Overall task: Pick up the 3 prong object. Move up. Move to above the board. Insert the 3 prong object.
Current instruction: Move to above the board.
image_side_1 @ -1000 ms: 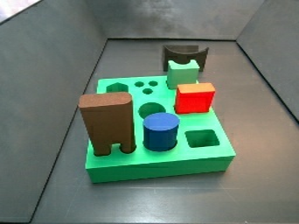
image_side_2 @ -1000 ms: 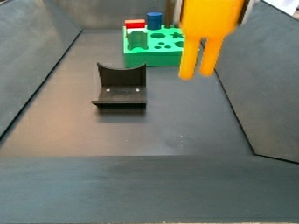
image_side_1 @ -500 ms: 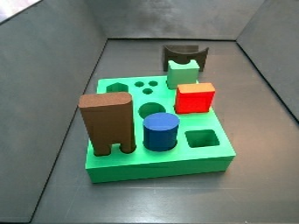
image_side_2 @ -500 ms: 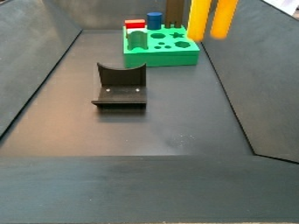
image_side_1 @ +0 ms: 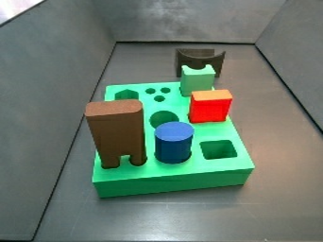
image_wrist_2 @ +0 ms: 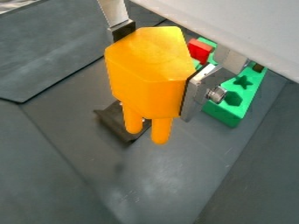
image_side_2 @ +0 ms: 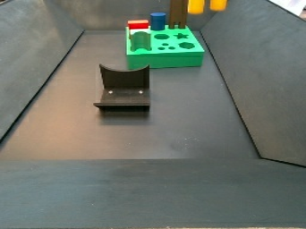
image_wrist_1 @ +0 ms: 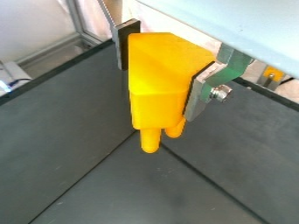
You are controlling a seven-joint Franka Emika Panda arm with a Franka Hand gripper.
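The 3 prong object (image_wrist_1: 158, 83) is up in the air, pinched between the gripper's (image_wrist_1: 160, 74) silver fingers (image_wrist_1: 205, 90), pegs pointing down at the dark desk (image_wrist_1: 82, 149), nothing touching it below. In a wrist view the same orange-yellow block (image_wrist_2: 147, 72) hangs clamped in the gripper (image_wrist_2: 152, 61), and beneath it sits the dark fixture (image_wrist_2: 114, 122), with the board (image_wrist_2: 236, 94) off to one side and a red cube (image_wrist_2: 202, 49) on it. In a side view only the object's lower tips (image_side_2: 206, 4) peek in at the top edge, above the far end of the board (image_side_2: 167, 54); how high it rides there is hard to judge. In a side view the board (image_side_1: 171, 180) carries a tall brown block (image_side_1: 116, 132), a blue cylinder (image_side_1: 173, 143) and the red cube (image_side_1: 210, 104), with a pale green notched piece (image_side_1: 195, 77) just behind, in front of the fixture (image_side_1: 198, 59); three small round holes (image_side_1: 157, 93) stay open.
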